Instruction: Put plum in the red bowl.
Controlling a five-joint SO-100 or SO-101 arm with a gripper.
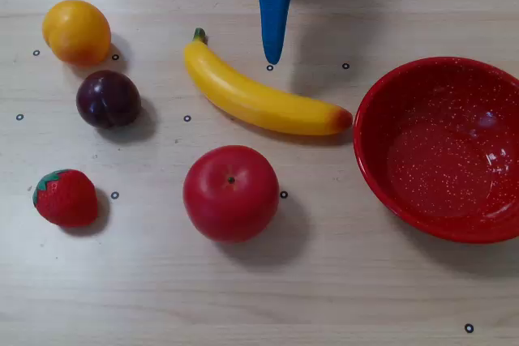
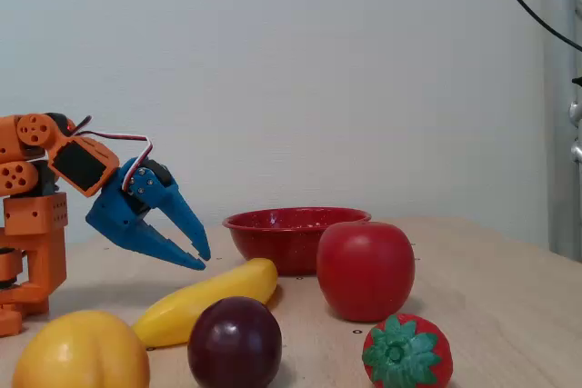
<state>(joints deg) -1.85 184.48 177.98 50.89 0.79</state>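
The plum [image 1: 108,98] is dark maroon and glossy and lies on the table at the left in the overhead view, just below the orange. In the fixed view it [image 2: 235,343] sits at the front. The red bowl [image 1: 442,147] with white speckles stands at the right edge, empty; it also shows in the fixed view [image 2: 291,233], behind the apple. My blue gripper [image 1: 273,58] hangs at the top centre, above the banana's middle and well to the right of the plum. In the fixed view the gripper [image 2: 202,261] points down at the table with its tips together, holding nothing.
An orange [image 1: 77,32] lies above the plum, a strawberry [image 1: 65,197] below it. A banana [image 1: 259,101] lies across the middle between plum and bowl. A large red apple [image 1: 231,192] sits below the banana. The orange arm base [image 2: 32,224] stands at the left in the fixed view.
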